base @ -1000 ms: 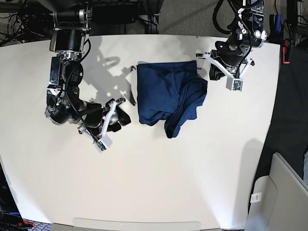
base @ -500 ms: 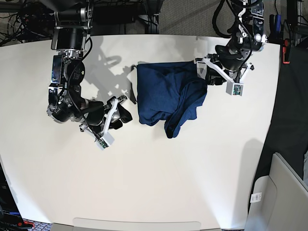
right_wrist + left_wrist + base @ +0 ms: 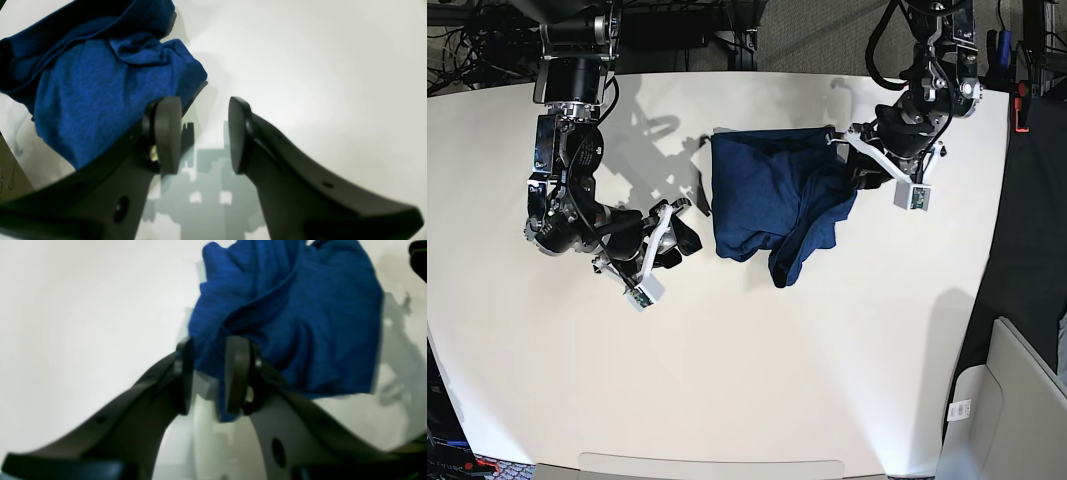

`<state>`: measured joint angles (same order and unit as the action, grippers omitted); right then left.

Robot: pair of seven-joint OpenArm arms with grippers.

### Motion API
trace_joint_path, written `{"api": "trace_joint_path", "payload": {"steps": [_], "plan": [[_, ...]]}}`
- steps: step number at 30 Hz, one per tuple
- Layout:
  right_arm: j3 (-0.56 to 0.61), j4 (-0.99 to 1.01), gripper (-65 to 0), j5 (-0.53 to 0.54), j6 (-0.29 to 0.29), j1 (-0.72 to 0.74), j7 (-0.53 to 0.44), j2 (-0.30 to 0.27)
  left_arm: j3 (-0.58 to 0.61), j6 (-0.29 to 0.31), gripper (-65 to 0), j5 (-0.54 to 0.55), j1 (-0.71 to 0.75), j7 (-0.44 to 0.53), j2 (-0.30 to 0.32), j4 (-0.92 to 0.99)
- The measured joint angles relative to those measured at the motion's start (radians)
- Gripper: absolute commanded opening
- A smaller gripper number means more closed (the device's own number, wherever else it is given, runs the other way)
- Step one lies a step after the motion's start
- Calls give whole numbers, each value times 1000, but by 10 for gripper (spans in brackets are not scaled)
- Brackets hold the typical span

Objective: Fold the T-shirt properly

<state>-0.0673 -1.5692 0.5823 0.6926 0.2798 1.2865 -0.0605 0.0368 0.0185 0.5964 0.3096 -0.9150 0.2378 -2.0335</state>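
The dark blue T-shirt (image 3: pixel 767 190) lies roughly folded on the white table (image 3: pixel 777 380), with a sleeve bunched and hanging off toward its front right. My left gripper (image 3: pixel 849 168) is at the shirt's right edge. In the left wrist view (image 3: pixel 210 373) its jaws stand a little apart, with the edge of the shirt (image 3: pixel 300 323) between them. My right gripper (image 3: pixel 682 228) is open and empty just beside the shirt's left edge. In the right wrist view (image 3: pixel 203 133) bare table shows between its jaws, with the shirt (image 3: pixel 100 83) beside the left finger.
The table's right edge runs close to the left arm, with a red object (image 3: pixel 1022 105) beyond it. A grey panel (image 3: pixel 1017 400) stands at the bottom right. Cables (image 3: pixel 467 50) lie behind the table's back edge.
My left gripper has moved a little sideways at the shirt's right edge. The right arm has shifted only slightly. The shirt has not moved.
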Motion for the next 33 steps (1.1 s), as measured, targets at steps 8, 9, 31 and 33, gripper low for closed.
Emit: {"api": "trace_joint_path", "payload": {"steps": [8,9,31,33], "plan": [[0,0,-412,0,0,0,0,0,0,0,-491,82,0,0,0,0],[0,0,-412,0,0,0,0,0,0,0,-491,82,0,0,0,0],[0,0,-412,1,0,0,0,3,62,-1,-564,84,-40,-3,0,158],[0,0,-412,0,0,0,0,5,63,0,-637,84,-46,1,1,159]]}}
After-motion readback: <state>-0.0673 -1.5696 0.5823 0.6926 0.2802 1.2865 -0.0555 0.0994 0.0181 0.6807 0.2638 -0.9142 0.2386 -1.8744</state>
